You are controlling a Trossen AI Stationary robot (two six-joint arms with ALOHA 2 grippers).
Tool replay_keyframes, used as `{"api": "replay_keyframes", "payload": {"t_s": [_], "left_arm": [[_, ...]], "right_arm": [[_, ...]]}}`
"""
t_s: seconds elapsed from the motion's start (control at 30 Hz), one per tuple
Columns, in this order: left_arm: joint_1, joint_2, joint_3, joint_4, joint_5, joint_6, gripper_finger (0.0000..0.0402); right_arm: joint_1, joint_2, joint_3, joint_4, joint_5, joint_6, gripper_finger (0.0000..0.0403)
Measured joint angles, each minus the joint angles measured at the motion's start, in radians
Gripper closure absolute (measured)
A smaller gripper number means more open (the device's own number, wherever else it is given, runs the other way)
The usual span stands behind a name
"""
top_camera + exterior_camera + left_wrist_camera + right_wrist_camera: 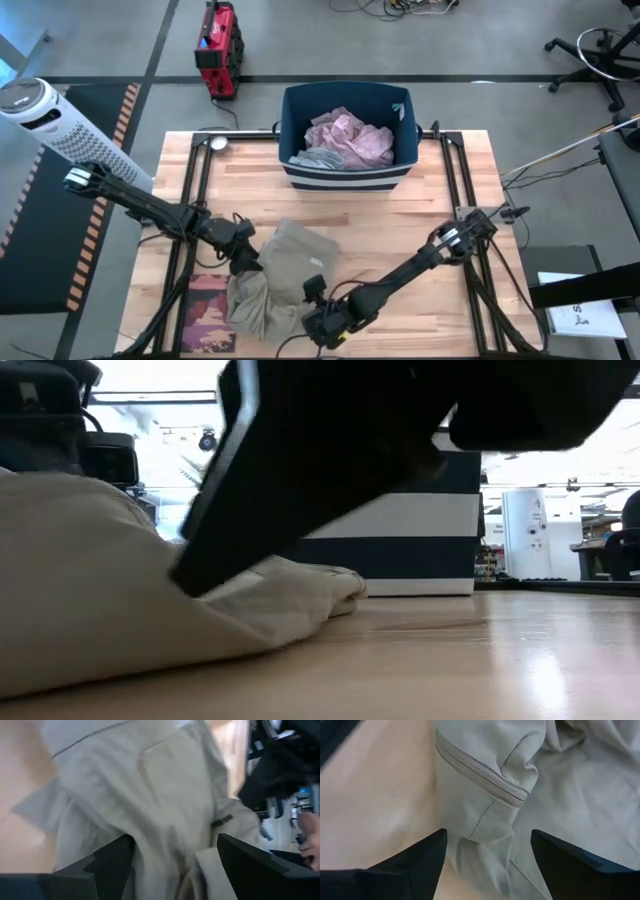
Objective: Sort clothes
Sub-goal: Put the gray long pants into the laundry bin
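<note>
Khaki-beige garment (285, 275) lies lengthwise toward the bin (348, 178); left gripper (246, 262) and right gripper (318, 312) flank its near half, both jaws open around fabric.

legible text — a large printed "S" on the white paper right of the table

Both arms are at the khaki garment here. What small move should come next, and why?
Probably shut both grippers on the khaki garment: the left gripper and right gripper are open with its folds between their fingers, and it lies on the table, outside the bin.
</note>
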Motion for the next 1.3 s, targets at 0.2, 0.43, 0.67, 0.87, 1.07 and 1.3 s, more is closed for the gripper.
{"api": "replay_keyframes", "payload": {"t_s": [0.2,0.43,0.67,0.87,1.07,1.3], "left_arm": [[0.000,0.139,0.000,0.090,-0.001,0.005,0.0150],[0.000,0.302,0.000,0.238,-0.007,0.015,0.0227],[-0.002,0.387,0.015,0.313,-0.053,0.079,0.0383],[-0.023,0.361,0.088,0.361,-0.055,0.146,0.0399],[-0.043,0.288,0.235,0.217,-0.075,0.252,0.0401],[-0.056,0.202,0.511,-0.183,-0.202,0.441,0.0401]], "right_arm": [[0.000,0.057,0.063,0.004,-0.017,0.035,0.0147],[-0.006,0.095,0.085,0.000,-0.012,0.068,0.0184],[-0.012,0.089,0.086,-0.002,0.077,0.037,0.0363],[-0.018,0.075,0.086,-0.055,0.088,0.045,0.0394],[-0.013,0.009,0.086,-0.159,0.207,0.070,0.0402],[-0.003,-0.098,0.086,-0.272,0.357,0.077,0.0402]]}}
